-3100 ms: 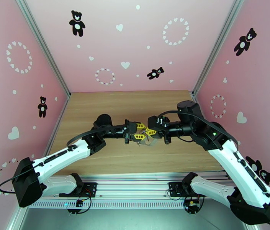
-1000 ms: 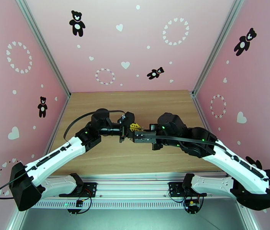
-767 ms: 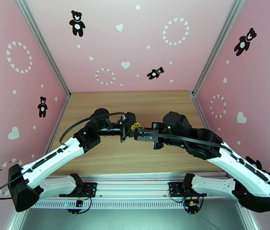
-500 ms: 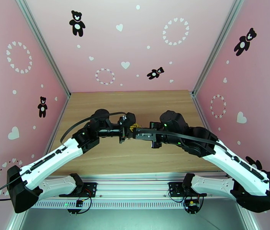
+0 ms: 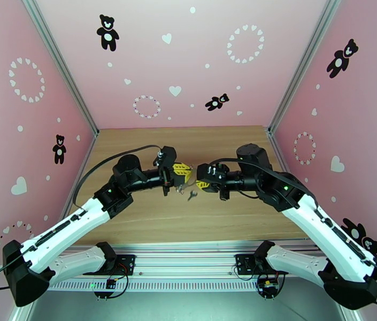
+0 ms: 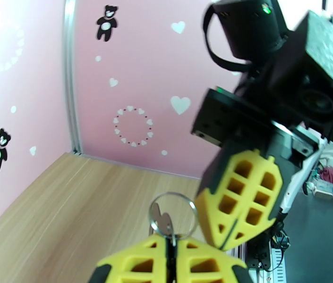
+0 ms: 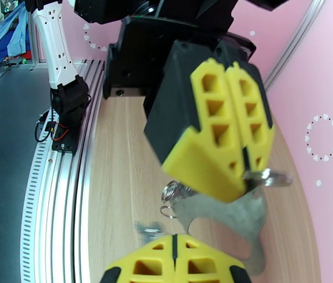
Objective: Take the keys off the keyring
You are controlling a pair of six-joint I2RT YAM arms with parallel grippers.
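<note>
My left gripper (image 5: 183, 176) and right gripper (image 5: 201, 183) hang tip to tip above the table's middle, both shut. In the left wrist view the left gripper (image 6: 171, 245) pinches a round silvery ring (image 6: 174, 195). The keyring's (image 7: 232, 215) flat silvery body dangles under that ring, its edge beside the right gripper (image 7: 173, 244). I cannot tell whether it is pinched there. A small ring cluster (image 7: 171, 190) hangs off it. A dark key (image 5: 191, 195) lies loose on the wood below the grippers.
The wooden table (image 5: 151, 220) is boxed in by pink walls at the back and both sides. An aluminium rail (image 5: 188, 247) with the arm bases runs along the near edge.
Both arms drew back and apart from where their wrists overlapped. A small dark key now lies on the table below the grippers, where none showed before.
</note>
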